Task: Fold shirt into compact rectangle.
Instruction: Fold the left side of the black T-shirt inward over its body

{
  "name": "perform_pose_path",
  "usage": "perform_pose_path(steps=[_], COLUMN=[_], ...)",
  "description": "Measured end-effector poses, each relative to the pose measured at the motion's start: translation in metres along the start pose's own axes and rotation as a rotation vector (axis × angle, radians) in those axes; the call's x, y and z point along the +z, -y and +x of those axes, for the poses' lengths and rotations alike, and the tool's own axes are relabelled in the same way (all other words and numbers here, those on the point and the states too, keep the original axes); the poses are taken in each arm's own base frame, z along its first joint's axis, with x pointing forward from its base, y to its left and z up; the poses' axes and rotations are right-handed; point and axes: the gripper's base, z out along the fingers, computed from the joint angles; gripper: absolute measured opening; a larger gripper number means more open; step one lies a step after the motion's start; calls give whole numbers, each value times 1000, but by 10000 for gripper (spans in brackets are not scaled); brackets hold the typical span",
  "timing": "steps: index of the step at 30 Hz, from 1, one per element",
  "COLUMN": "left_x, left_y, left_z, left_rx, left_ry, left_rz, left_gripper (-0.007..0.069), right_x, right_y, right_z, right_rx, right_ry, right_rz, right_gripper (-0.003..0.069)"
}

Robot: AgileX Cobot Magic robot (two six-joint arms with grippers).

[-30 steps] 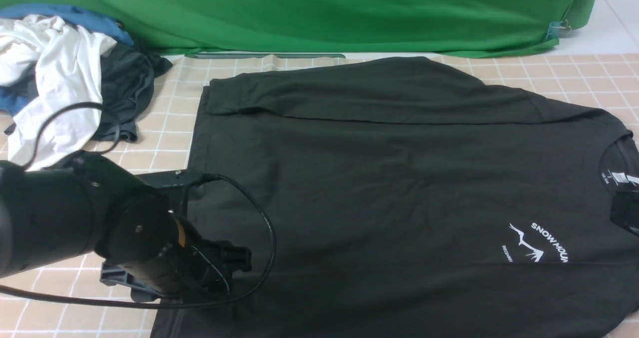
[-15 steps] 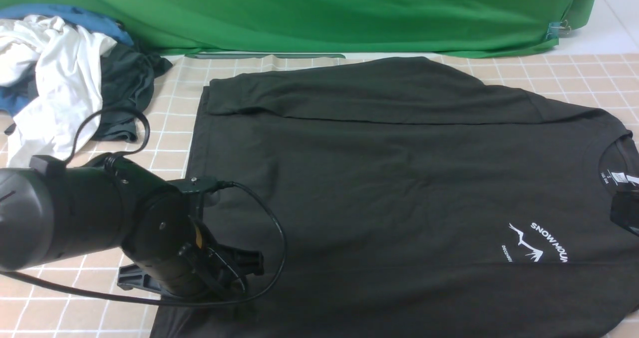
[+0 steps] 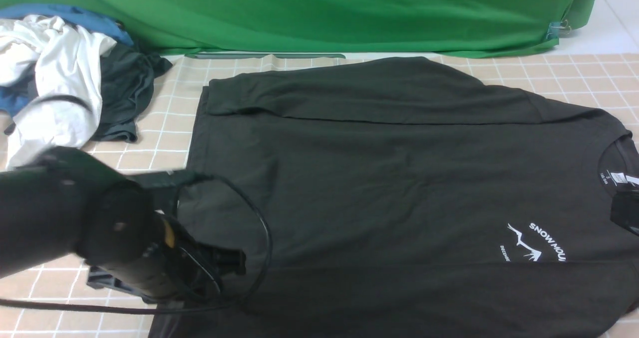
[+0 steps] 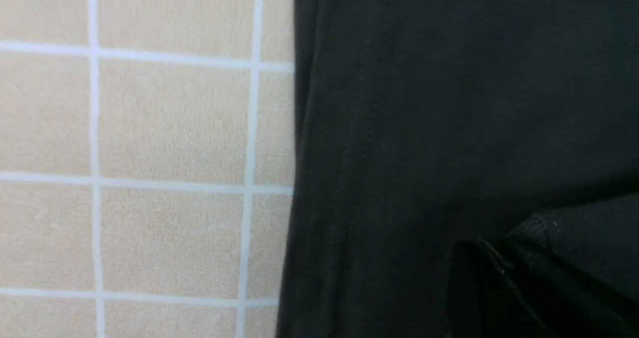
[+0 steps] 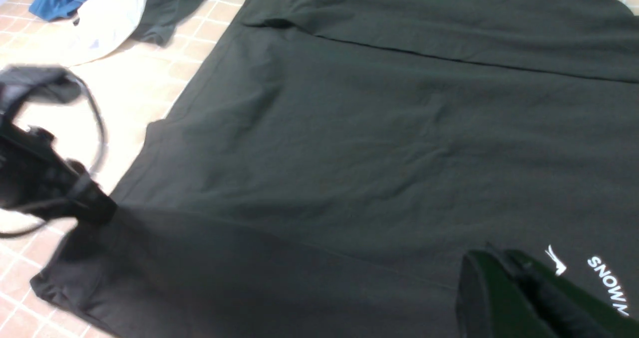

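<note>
Front view: the shirt [image 3: 379, 178] is lying spread across the checked tablecloth [image 3: 164, 128], collar to the right and far edge folded over. The left gripper [image 3: 237, 262] is sitting at its near-left hem.

Left wrist view: that gripper's jaws are pressing together on a fold of hem.

Right wrist view: the right gripper [image 5: 491, 273] is resting with its jaws together beside the logo [image 5: 594, 273]. Whether it is pinching fabric cannot be told.

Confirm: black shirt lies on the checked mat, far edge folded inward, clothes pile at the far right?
Wrong side: the front view shows the clothes pile at the far left. The shirt does lie on the checked mat, far edge folded inward.
</note>
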Motion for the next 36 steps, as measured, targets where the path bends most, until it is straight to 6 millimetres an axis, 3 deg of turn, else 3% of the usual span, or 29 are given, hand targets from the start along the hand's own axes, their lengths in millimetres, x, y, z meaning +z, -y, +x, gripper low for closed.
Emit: perform_pose_path(steps=[7, 12, 17, 26, 36], left_x=[-34, -60, -70, -59, -16], left_y=[5, 17, 26, 35, 13], left_z=[-16, -51, -78, -116, -149], left_rx=[1, 21, 48, 49, 2], left_ry=[125, 261, 336, 359, 330], left_rz=[55, 62, 47, -15, -74], left_gripper=[31, 31, 31, 31, 31], right_x=[0, 0, 0, 7, 8], right_y=[0, 0, 0, 4, 4], right_z=[0, 0, 0, 13, 16], right_rx=[0, 0, 0, 13, 16], right_ry=[0, 0, -1, -45, -59], right_rz=[0, 0, 0, 5, 5], right_gripper=[45, 45, 50, 56, 62])
